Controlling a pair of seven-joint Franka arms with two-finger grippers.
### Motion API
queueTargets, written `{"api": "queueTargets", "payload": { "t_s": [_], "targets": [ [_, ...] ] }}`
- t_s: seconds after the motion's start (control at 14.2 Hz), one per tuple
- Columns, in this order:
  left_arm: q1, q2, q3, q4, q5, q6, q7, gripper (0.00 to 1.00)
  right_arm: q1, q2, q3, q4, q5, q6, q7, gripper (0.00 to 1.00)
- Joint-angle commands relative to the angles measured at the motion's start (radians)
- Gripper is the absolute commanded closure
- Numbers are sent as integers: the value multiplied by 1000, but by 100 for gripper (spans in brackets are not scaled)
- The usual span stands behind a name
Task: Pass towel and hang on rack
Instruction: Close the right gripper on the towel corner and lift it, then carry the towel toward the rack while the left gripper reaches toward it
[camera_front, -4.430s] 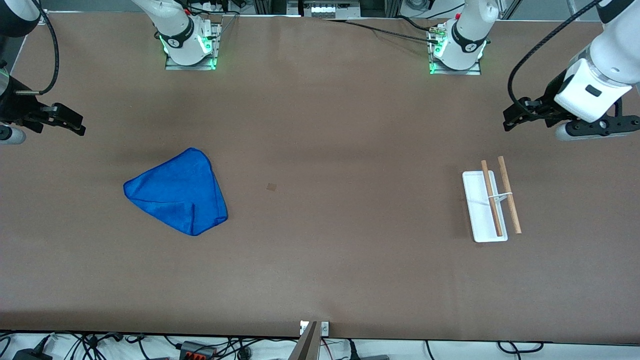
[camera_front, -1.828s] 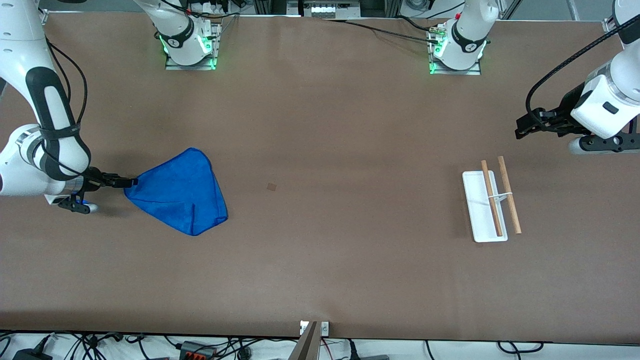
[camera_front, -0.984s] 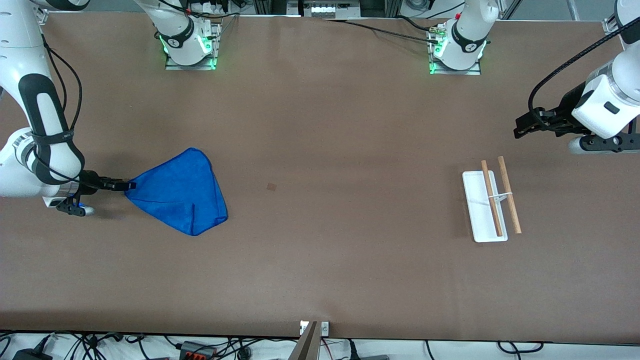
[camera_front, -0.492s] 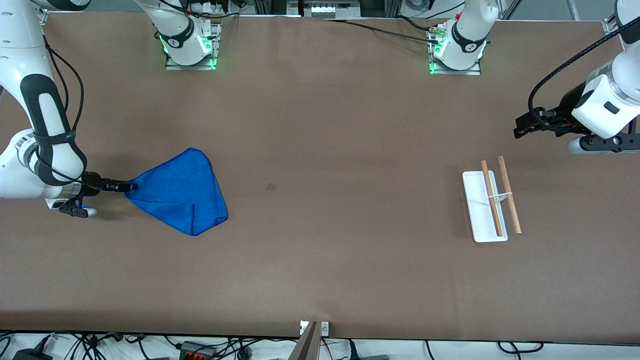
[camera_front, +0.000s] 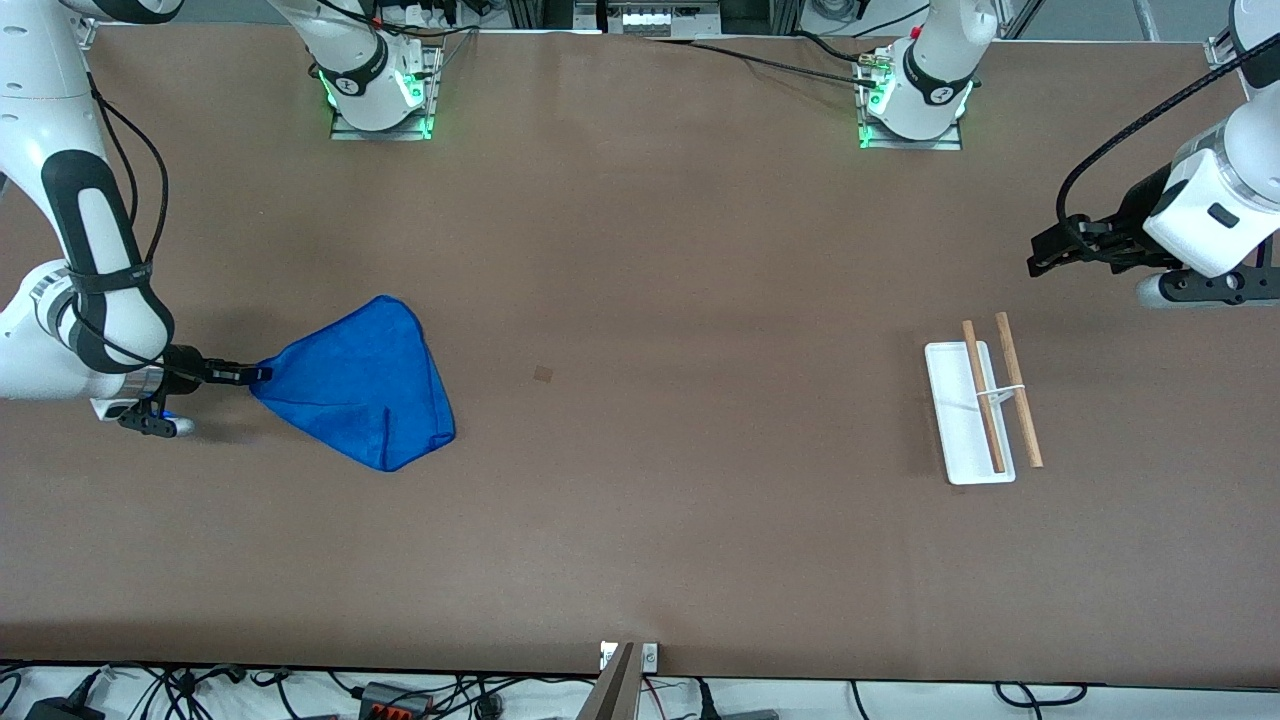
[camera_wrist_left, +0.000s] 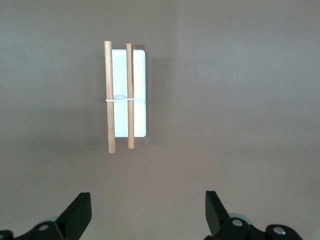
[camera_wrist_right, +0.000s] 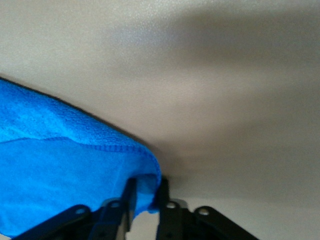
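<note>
The blue towel (camera_front: 355, 384) lies crumpled in a rough triangle flat on the brown table (camera_front: 640, 520), toward the right arm's end. The right gripper (camera_front: 252, 374) sits low at the towel's corner that points toward that end of the table, and its two fingers are pinched narrow on the cloth — the right wrist view shows the hemmed corner of the towel (camera_wrist_right: 65, 170) folded between the black fingers (camera_wrist_right: 128, 197), with the rest of the fabric spreading away over the tabletop. The rest of the towel rests on the table; only that corner is in the grasp. The rack (camera_front: 980, 408) stands well apart from the towel, toward the left arm's end of the table: a flat white rectangular base with a thin white stand carrying two parallel light-brown wooden rods, one rod over the base and the other just off its edge. Both rods are bare. The left gripper (camera_front: 1047, 258) waits in the air over bare table near the rack, its fingers spread wide — in the left wrist view the two dark fingertips (camera_wrist_left: 80, 212) stand far apart with the rack (camera_wrist_left: 125, 95) seen between and past them, untouched.
</note>
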Motion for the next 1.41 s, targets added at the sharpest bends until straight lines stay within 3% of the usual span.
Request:
{"api": "queueTargets", "payload": {
  "t_s": [0.0,0.21,0.63,1.05,1.34],
  "targets": [
    [9,17,-2,36,-18,-21,20,0,0,6,6,21,18,-37,-26,100],
    [9,17,-2,36,-18,-21,21,0,13,0,6,88,18,-151,-21,100],
    [7,19,-2,36,-32,-21,20,0,97,-23,6,435,16,-599,-9,100],
    [10,22,-2,27,-32,-22,9,0,416,-74,10,567,24,-658,-11,100],
    [82,77,-4,25,-36,-62,23,0,539,-72,52,662,238,-588,92,100]
  ]
}}
